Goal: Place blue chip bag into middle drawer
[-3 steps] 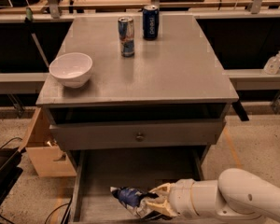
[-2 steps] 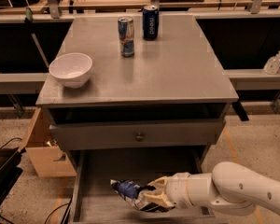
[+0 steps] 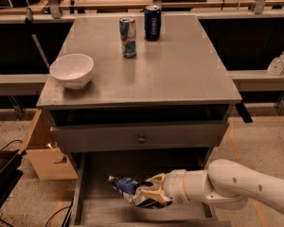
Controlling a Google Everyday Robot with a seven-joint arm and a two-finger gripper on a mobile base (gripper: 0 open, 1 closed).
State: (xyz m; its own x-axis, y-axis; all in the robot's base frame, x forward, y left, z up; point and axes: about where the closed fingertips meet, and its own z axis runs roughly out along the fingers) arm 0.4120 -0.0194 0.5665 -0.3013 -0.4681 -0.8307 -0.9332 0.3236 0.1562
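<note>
The blue chip bag [image 3: 128, 187] is crinkled dark-blue foil with white print. It hangs over the open middle drawer [image 3: 104, 211], a wide shallow grey box pulled out under the cabinet. My gripper [image 3: 149, 196] reaches in from the right on a white arm and is shut on the bag's right end. The bag sticks out to the left of the fingers, just above the drawer floor.
A white bowl [image 3: 72, 70] and two cans [image 3: 128, 37] [image 3: 152, 22] stand on the cabinet top [image 3: 180, 74]. A grey drawer front with a knob [image 3: 141, 138] sits above the open drawer. A cardboard box [image 3: 45, 150] is at the left, and a bottle [image 3: 277, 64] at the right.
The arm has drawn in toward the left and the bag has shifted slightly left and up within the open drawer. The grip on the bag is unchanged.
</note>
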